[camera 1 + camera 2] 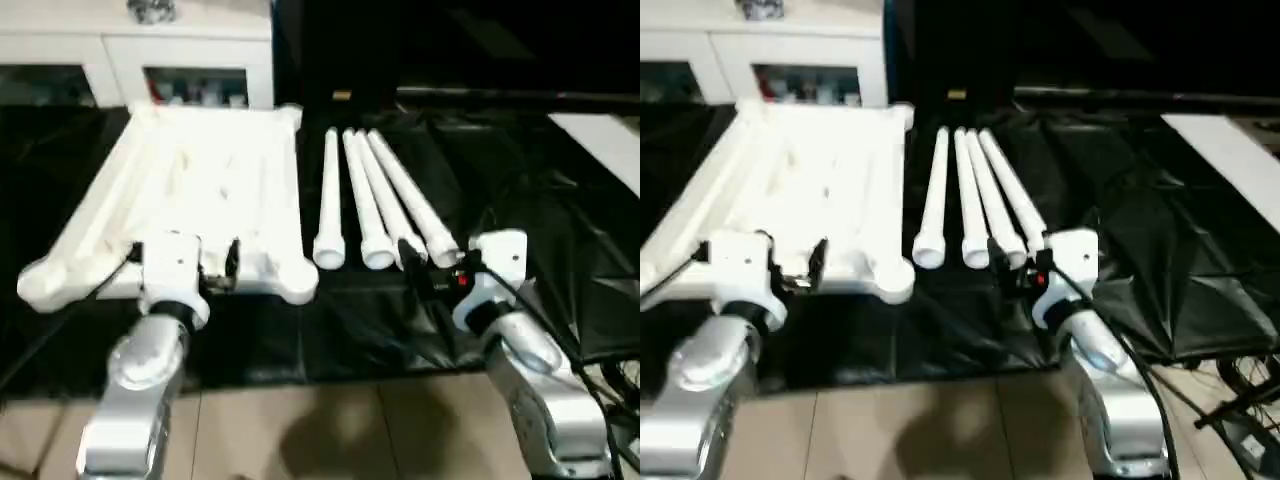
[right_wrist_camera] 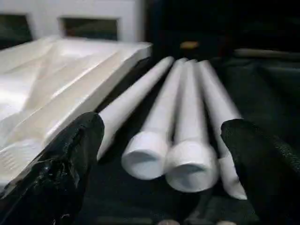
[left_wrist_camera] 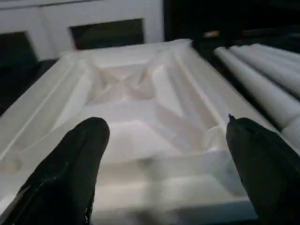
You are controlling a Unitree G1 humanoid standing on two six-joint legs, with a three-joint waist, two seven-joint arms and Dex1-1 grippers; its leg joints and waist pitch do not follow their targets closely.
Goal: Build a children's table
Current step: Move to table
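Tabletop (image 1: 200,190), white plastic, lies upside down on the left side of a surface draped in black sheeting (image 1: 560,260), its ribbed underside facing up and a round socket (image 1: 296,285) bulging at its near right corner. Just to its right, four white legs (image 1: 375,200) lie side by side, the leftmost apart from the rest, their wider ends toward the near edge and their thin ends pointing away; they fan out slightly as they come nearer.

Left pincer (image 3: 164,154) sits at the tabletop's near edge with its two black fingers (image 3: 70,164) spread wide over the ribbing, pinching nothing. Right pincer (image 2: 161,159) is at the near ends of the legs, its fingers (image 2: 262,164) likewise spread wide on either side of the bundle, with nothing between them gripped.

Beyond the tabletop, at the far left, stands a white cabinet (image 1: 190,60) with glass doors. Near the robot, beyond the sheeting's edge, the floor (image 1: 330,430) is pale tile.
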